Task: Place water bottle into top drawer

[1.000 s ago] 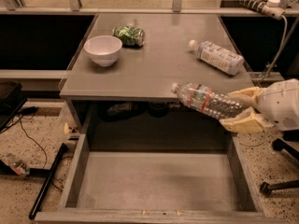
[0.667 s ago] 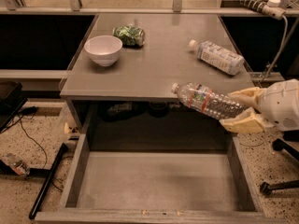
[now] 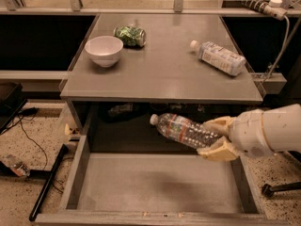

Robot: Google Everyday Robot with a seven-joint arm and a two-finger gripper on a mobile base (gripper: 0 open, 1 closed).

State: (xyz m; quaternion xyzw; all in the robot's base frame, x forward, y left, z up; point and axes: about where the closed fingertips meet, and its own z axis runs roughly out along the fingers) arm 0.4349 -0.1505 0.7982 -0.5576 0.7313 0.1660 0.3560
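In the camera view, the gripper (image 3: 212,139) has come down and to the left since the earlier frame. Then it held the water bottle (image 3: 183,130) level with the front edge of the tabletop (image 3: 164,74). Now the bottle hangs below that edge, above the back part of the open top drawer (image 3: 155,187) and not touching its grey bottom. The gripper's two tan fingers (image 3: 217,125) are clamped on the bottle's base end, one above and one below. The bottle lies tilted, with its white cap pointing up and left.

On the tabletop, the white bowl (image 3: 104,50), the green crumpled item (image 3: 130,36) and the labelled bottle (image 3: 218,58) lie where they did before.

The bottle's base is hidden between the fingers, and the arm runs out of view at the right edge. What the green item is cannot be made out, nor what lies in the dark space under the tabletop.
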